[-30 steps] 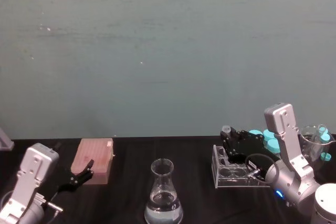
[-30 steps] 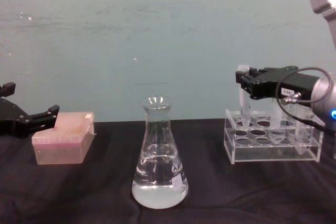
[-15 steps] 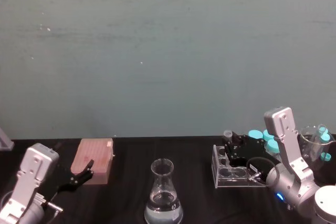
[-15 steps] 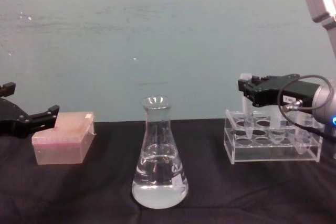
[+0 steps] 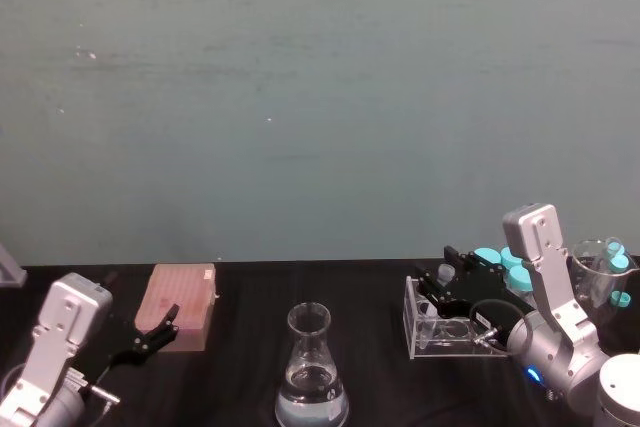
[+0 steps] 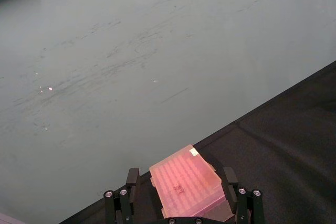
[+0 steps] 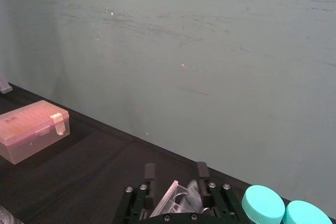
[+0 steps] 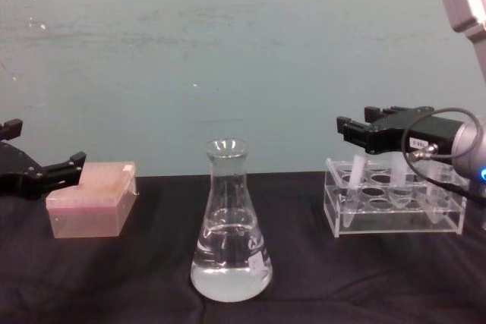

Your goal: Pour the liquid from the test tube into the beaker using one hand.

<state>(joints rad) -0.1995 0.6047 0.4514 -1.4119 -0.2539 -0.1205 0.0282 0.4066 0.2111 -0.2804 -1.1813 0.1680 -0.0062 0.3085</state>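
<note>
one test tube (image 8: 354,181) seated in rack (image 8: 395,210), right claw (image 8: 348,126) just above it, spread open, holding nothing

I note: clear beaker (image 8: 231,221) with white label, pink box (image 8: 91,199), teal caps (image 5: 500,262), black cloth (image 8: 114,278).

Right claw (image 8: 357,127) low and spread apart, left claw (image 8: 45,172) parked, fingers apart
</note>
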